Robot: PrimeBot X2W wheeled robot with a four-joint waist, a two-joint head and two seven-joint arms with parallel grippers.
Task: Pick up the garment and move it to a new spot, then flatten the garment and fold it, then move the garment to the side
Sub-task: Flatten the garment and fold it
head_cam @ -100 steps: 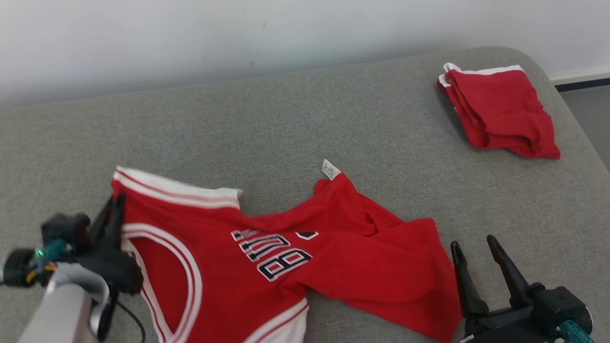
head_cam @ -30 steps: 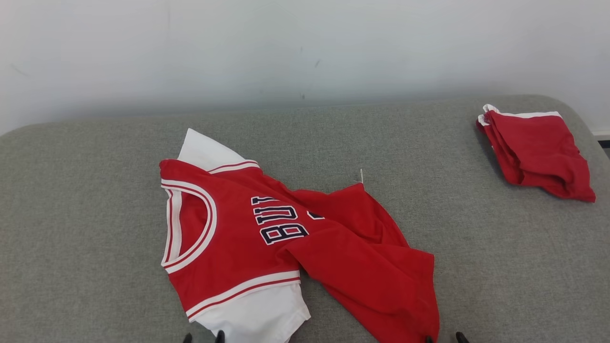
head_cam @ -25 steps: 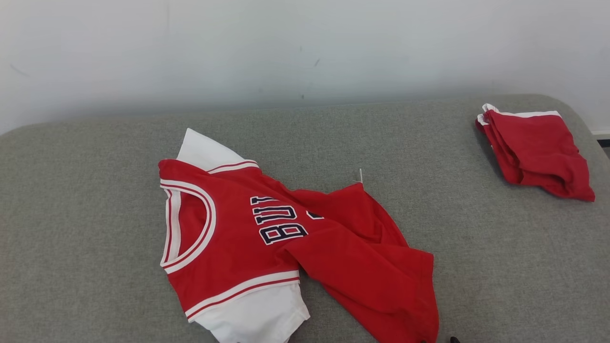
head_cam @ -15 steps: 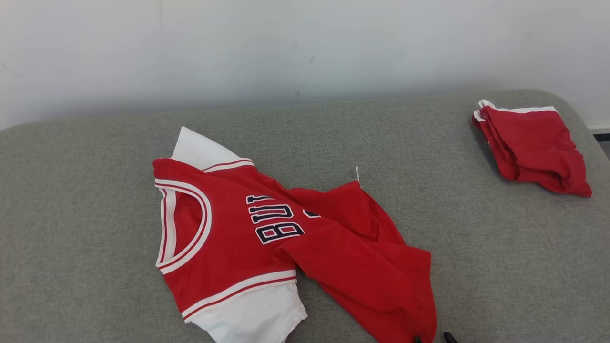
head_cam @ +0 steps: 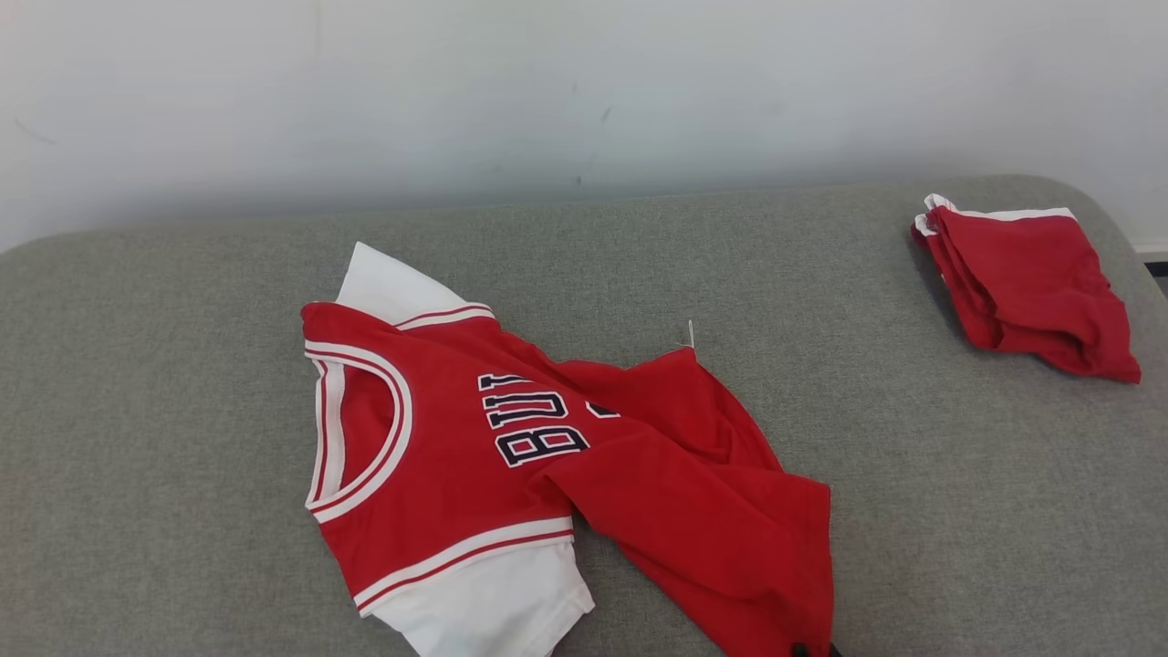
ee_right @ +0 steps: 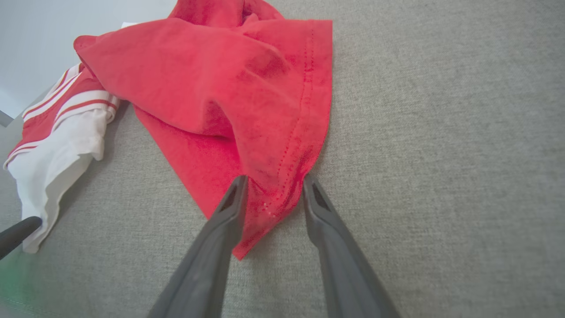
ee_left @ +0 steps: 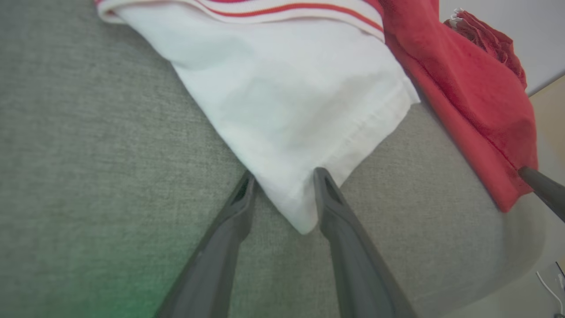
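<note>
Both spread, my left pincer [ee_left: 284, 173] straddles the jersey [head_cam: 511, 456] at its white sleeve [ee_left: 291, 101] and my right pincer [ee_right: 275, 178] its red hem [ee_right: 304, 115], placed to pull it flat.

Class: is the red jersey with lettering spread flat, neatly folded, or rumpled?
Rumpled. The jersey lies with its red lower half twisted and bunched over itself, covering part of the lettering.

1. Garment [head_cam: 456, 456]: red knit cloth, matt, soft, creased; stitched hem, white banded trim.
2. White sleeve [ee_left: 287, 97]: smooth matt cloth.
3. Cushion surface [head_cam: 137, 411]: grey coarse-woven fabric, matt.
4. Folded red piece [head_cam: 1031, 283]: same matt cloth.
5. Wall [head_cam: 547, 91]: matt white paint, faint scuffs.
6. Right gripper [ee_right: 274, 180] fingers [ee_right: 207, 260]: dark grey, smooth, matt, plastic-looking.
</note>
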